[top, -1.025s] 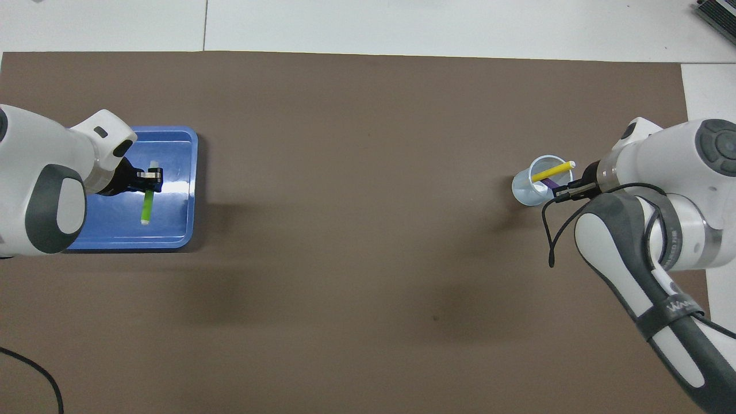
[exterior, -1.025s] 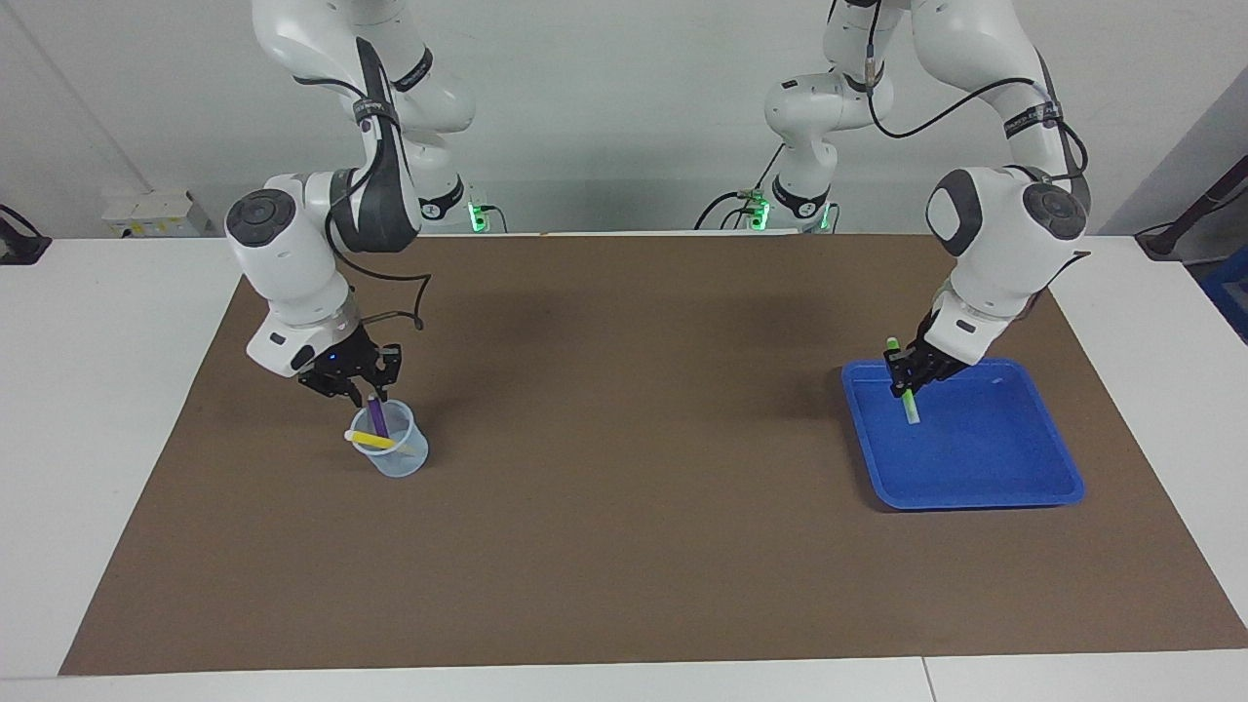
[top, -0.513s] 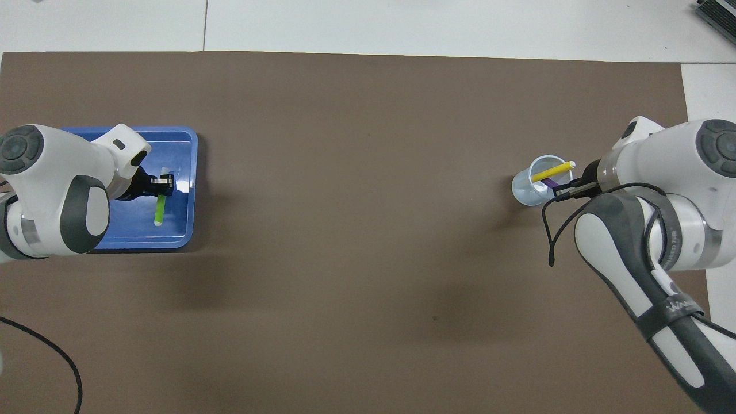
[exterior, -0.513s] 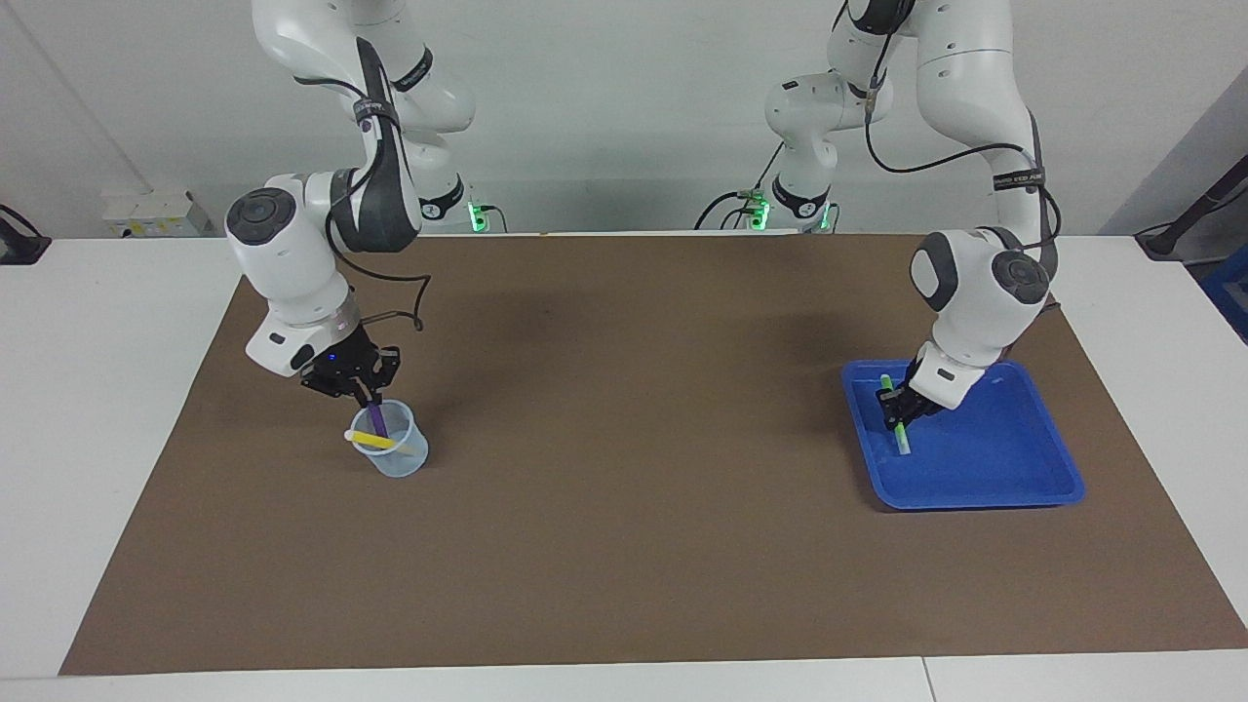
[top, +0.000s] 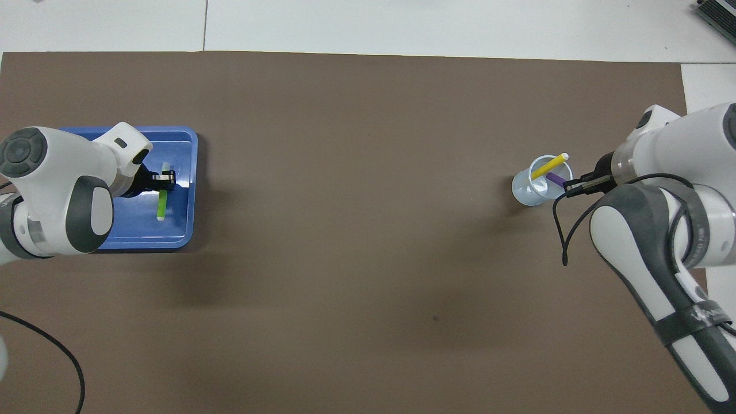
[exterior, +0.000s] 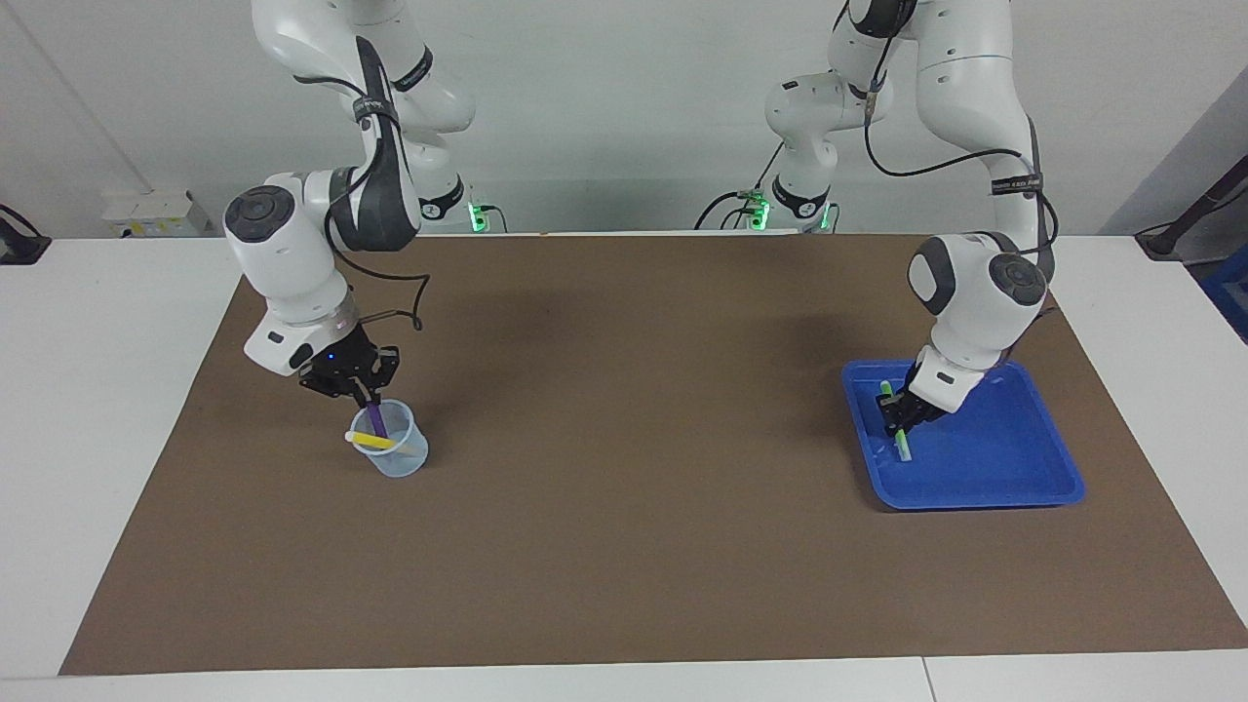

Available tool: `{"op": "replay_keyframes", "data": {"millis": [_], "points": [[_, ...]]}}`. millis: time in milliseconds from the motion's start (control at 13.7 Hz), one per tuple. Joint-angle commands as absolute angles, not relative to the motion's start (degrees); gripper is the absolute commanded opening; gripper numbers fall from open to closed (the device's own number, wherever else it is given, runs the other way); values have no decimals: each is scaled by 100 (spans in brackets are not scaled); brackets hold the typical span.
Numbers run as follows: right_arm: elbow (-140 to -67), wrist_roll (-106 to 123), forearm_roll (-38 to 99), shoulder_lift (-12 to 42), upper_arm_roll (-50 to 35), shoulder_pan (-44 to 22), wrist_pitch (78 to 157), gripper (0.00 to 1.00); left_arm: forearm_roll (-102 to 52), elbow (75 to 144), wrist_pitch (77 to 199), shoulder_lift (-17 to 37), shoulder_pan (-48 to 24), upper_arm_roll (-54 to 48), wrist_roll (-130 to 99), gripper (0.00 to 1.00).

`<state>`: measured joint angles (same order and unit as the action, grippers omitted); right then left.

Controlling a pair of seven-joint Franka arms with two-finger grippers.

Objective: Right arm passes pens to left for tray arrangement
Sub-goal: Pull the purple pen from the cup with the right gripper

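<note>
Facing view: no writing can be read; the bands on both arms carry print too small to make out. The left gripper is clenched on the green pen, tilted, low tip down in the tray near the rim that faces the cup. The tray sits on the brown mat at the left arm's end, a strip of mat showing at each rim. The right gripper is clenched on the purple pen, which stands in the cup; the yellow pen lies across the cup's mouth. Overhead view: wide bare mat separates tray from cup. The green pen is just inside the tray's cup-side rim. The yellow pen sticks out past the cup's lip, the purple pen beside it.
</note>
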<state>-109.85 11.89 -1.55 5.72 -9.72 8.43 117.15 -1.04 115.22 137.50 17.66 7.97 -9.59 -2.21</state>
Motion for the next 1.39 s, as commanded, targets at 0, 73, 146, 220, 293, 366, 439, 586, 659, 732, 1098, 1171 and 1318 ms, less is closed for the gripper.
{"op": "replay_keyframes", "data": {"millis": [0, 73, 146, 220, 293, 366, 439, 586, 659, 732, 1098, 1171, 1318], "points": [[-10592, 1310, -176, 256, -1046, 940, 10928, 6, 18, 11549, 13860, 1793, 853, -984, -193, 14], [-10434, 1310, -106, 168, -1046, 940, 10629, 6, 18, 11558, 13852, 1793, 853, -984, -193, 25], [-10215, 1275, 42, 115, -1037, 940, 10313, 6, 18, 11549, 13843, 1793, 853, -984, -193, 29], [-9908, 1248, 261, 88, -1028, 940, 9962, 6, 18, 11549, 13834, 1793, 853, -984, -193, 44], [-9636, 1161, 455, 97, -1020, 949, 9627, 6, 18, 11531, 13790, 1793, 853, -984, -202, 48], [-9441, 960, 701, 97, -1011, 975, 9398, 6, 18, 11531, 13773, 1793, 853, -984, -202, 48], [-9370, 714, 990, 97, -1002, 1019, 9291, 6, 18, 11505, 13703, 1793, 861, -984, -202, 48], [-9378, 187, 1597, 97, -1002, 1072, 9325, 6, 18, 11261, 13239, 1784, 861, -984, -202, 48], [-9378, -155, 1765, 97, -1019, 1020, 9351, 6, 18, 11085, 12914, 1767, 870, -976, -202, 48], [-9387, -480, 1949, 97, -1028, 993, 9395, 6, 18, 10961, 12694, 1749, 861, -984, -220, 48], [-9606, -2150, 3144, 97, -1072, 731, 9877, 6, -18, 10758, 12165, 1504, 783, -993, -876, 53], [-9667, -2536, 3294, 97, -1072, 616, 10062, 6, -26, 10697, 12016, 1468, 765, -1011, -1105, 56], [-9773, -3257, 3593, 132, -1072, 257, 10466, 6, -44, 10644, 11778, 1380, 738, -1046, -1475, 57]]}}
